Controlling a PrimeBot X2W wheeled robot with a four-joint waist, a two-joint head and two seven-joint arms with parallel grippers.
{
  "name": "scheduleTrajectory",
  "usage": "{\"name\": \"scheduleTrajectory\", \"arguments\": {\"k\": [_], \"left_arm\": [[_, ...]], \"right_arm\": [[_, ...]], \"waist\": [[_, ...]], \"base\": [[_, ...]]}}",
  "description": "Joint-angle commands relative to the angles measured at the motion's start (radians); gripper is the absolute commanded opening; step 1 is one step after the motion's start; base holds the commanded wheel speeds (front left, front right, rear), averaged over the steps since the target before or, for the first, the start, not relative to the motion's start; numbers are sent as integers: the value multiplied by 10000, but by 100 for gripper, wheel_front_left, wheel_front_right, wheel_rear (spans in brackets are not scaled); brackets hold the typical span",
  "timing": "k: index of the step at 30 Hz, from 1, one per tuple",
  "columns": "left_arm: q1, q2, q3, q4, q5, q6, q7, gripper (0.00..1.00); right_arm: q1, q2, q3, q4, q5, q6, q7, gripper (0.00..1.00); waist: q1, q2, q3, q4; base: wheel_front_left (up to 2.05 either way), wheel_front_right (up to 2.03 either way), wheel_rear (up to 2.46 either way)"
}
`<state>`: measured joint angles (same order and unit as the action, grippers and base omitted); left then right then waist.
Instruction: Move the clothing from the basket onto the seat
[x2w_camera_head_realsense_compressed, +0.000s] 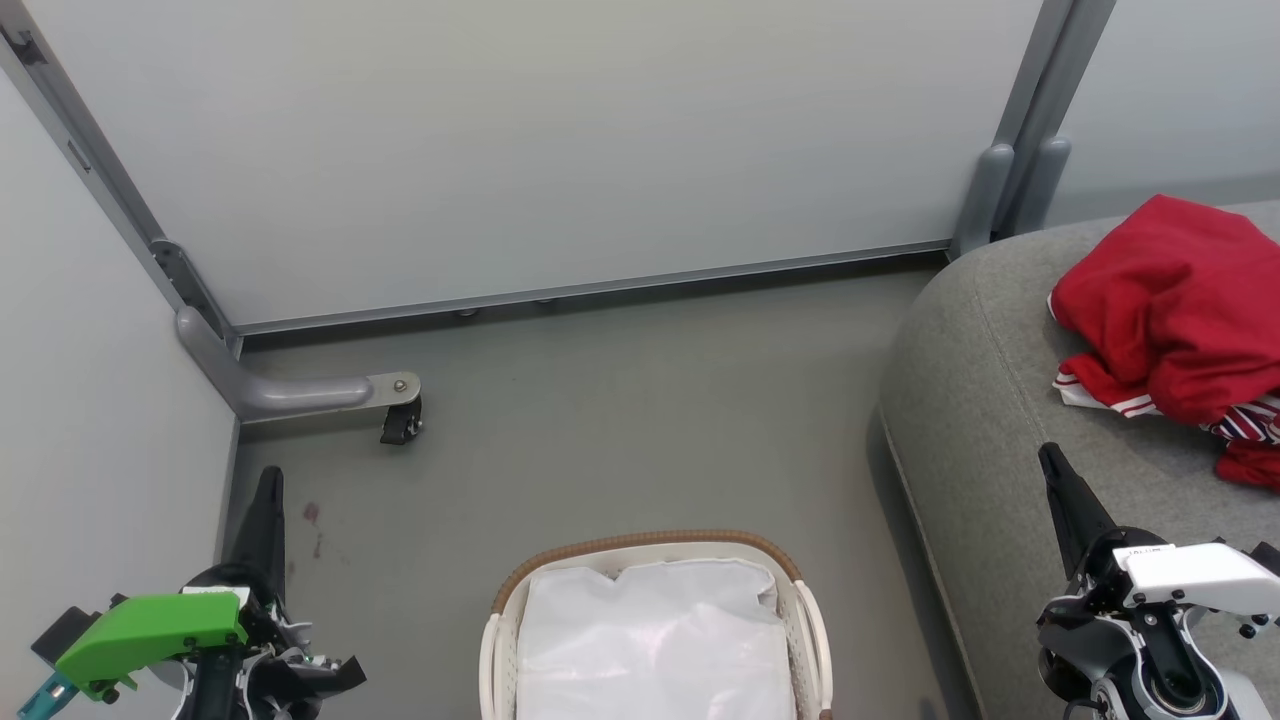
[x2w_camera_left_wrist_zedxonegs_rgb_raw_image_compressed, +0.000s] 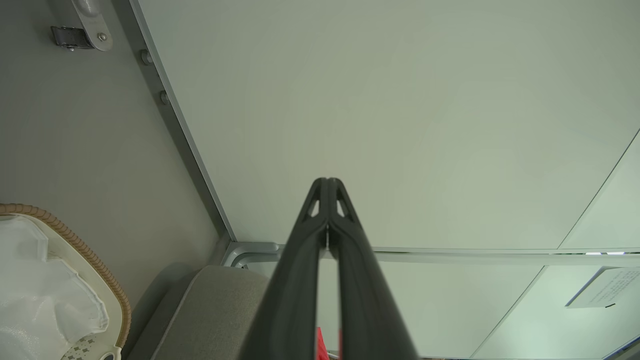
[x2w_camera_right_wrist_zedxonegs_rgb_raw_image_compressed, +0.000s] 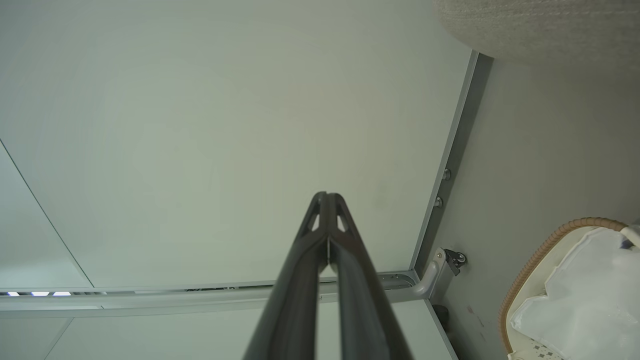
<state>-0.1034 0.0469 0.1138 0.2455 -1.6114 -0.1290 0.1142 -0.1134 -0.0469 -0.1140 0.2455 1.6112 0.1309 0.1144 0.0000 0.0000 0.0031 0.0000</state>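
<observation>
state: clothing (x2w_camera_head_realsense_compressed: 1170, 300) bunched on seat (x2w_camera_head_realsense_compressed: 990, 400) at 2 o'clock in the head view; basket (x2w_camera_head_realsense_compressed: 640, 545) at 6 o'clock holds its white liner (x2w_camera_head_realsense_compressed: 650, 640) | left end effector (x2w_camera_head_realsense_compressed: 268, 488) and right end effector (x2w_camera_head_realsense_compressed: 1052, 465): fingers pressed together, empty | risk: the right one, near the clothing, could snag a fold if swung toward 1 o'clock and drag it off the seat

Red clothing (x2w_camera_head_realsense_compressed: 1170, 300) heaped on seat (x2w_camera_head_realsense_compressed: 980, 400) nr its far edge, basket (x2w_camera_head_realsense_compressed: 640, 545) w/ white liner (x2w_camera_head_realsense_compressed: 650, 640) on floor (x2w_camera_head_realsense_compressed: 620, 400), left hand (x2w_camera_head_realsense_compressed: 269, 480) & right hand (x2w_camera_head_realsense_compressed: 1050, 458) closed.
</observation>
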Motion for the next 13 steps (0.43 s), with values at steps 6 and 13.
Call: {"name": "scheduleTrajectory", "arguments": {"k": [6, 13], "left_arm": [[-104, 62, 21, -21, -31, -40, 34, 0], [-104, 62, 21, -21, -31, -40, 33, 0]], "right_arm": [[106, -63, -19, -32, 35, -3, 31, 0], [106, -63, -19, -32, 35, -3, 30, 0]], "waist": [[0, 0, 0, 0], [0, 0, 0, 0]], "base": [[0, 0, 0], [0, 0, 0]]}}
